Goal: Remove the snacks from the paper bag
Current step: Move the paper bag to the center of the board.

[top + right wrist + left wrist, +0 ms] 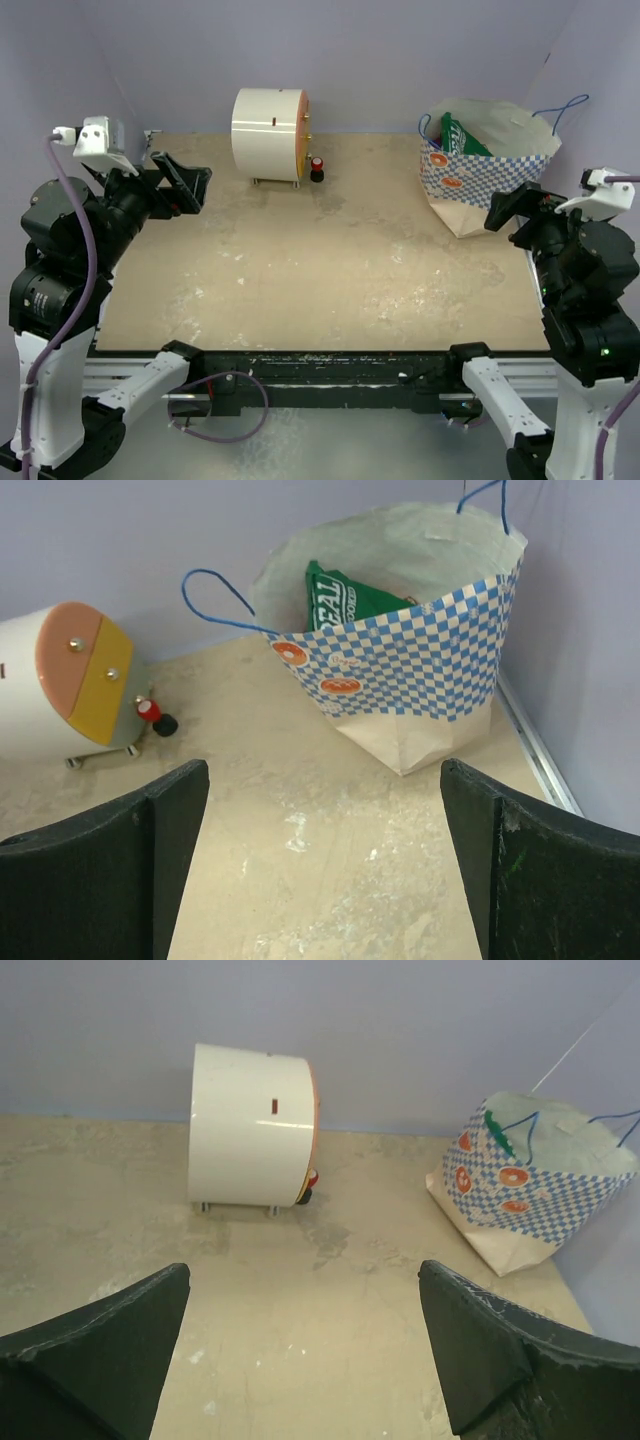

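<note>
Right wrist view: the paper bag (415, 665) is seen standing in the far right corner of the table (320, 270), mouth open and tilted toward the camera, with a green packet (345, 595) poking up inside. A sliver of another packet may be glimpsed behind it; the remaining snacks cannot be made out. White letters "EAL" are read on the green packet; the rest is hidden by the bag's rim. Orange round marks are printed on the checkered band, their writing too small to be read.

The packet is judged light, crinkly and slippery, best pinched at its upper sealed edge. The bag is thin and soft and is likely to tip or slide if dragged.

The right gripper (320, 870) is held wide open just short of the bag. The left gripper (305, 1360) is also spread wide, well apart from it, facing the white drum (250, 1125)
</note>
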Tool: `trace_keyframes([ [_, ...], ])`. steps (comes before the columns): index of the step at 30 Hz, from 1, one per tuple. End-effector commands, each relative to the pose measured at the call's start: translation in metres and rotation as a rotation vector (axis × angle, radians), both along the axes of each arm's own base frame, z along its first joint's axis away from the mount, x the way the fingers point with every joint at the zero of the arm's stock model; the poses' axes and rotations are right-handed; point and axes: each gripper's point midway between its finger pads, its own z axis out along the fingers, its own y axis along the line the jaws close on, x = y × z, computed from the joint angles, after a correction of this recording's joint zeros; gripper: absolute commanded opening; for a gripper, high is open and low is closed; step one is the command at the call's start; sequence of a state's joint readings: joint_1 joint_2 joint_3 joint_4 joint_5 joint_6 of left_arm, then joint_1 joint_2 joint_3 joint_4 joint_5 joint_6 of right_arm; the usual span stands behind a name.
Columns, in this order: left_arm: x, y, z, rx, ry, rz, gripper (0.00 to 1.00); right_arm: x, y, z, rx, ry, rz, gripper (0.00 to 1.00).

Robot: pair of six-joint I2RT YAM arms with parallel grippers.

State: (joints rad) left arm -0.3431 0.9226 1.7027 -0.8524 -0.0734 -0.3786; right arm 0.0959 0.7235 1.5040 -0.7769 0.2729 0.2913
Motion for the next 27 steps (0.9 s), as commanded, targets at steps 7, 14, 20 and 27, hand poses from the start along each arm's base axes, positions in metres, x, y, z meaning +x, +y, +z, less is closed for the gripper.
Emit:
trace_keyframes([
  [7,0.008,0.015,-0.04,-0.01,0.072,0.074,0.99,0.032,-0.015,-0.027,0.026,0.096,-0.14,1.0],
  [14,0.015,0.018,-0.065,-0.033,0.132,0.099,0.99,0.069,-0.014,-0.035,0.02,0.124,-0.168,1.0],
  [20,0.025,0.012,-0.078,-0.064,0.168,0.081,0.99,0.125,0.004,-0.032,-0.029,0.074,-0.077,1.0],
  [27,0.047,-0.006,-0.089,-0.132,0.193,0.023,0.99,0.212,0.061,-0.032,-0.214,-0.002,0.258,1.0],
])
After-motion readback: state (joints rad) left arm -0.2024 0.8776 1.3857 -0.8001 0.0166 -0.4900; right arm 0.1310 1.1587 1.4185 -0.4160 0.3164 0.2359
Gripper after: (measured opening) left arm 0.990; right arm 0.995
